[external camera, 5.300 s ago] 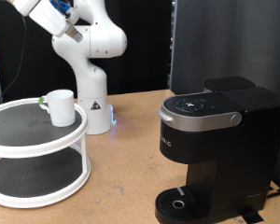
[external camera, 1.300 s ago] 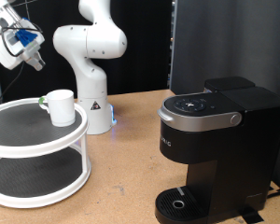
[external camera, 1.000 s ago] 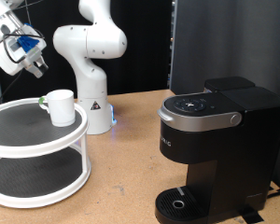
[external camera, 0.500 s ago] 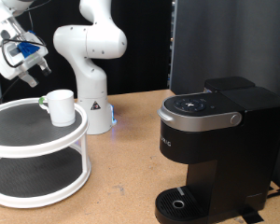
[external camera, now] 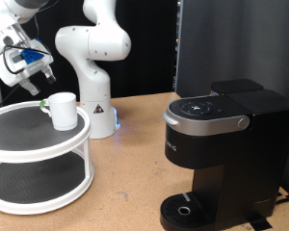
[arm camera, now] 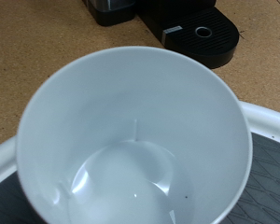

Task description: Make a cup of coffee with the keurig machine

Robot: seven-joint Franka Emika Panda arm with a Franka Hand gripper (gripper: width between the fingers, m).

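Note:
The cup (external camera: 62, 110), a plain white mug, stands upright on the top tier of a white round stand at the exterior view's left. It fills the wrist view (arm camera: 131, 140) and is empty inside. My gripper (external camera: 39, 83) hangs just above the cup, to its left, not touching it; its fingers do not show in the wrist view. The keurig machine (external camera: 222, 144), black with a grey button panel, stands at the exterior view's right with its lid shut and nothing on its drip tray (external camera: 188, 209). It also shows in the wrist view (arm camera: 168, 17).
The white two-tier round stand (external camera: 29, 144) with dark mats fills the left of the exterior view; its rim shows in the wrist view (arm camera: 271, 117). The arm's white base (external camera: 94, 96) stands behind it. A grey panel (external camera: 231, 43) rises behind the machine.
My gripper has come down from the top left and moved left, closer to the cup. The cup and the machine have not moved.

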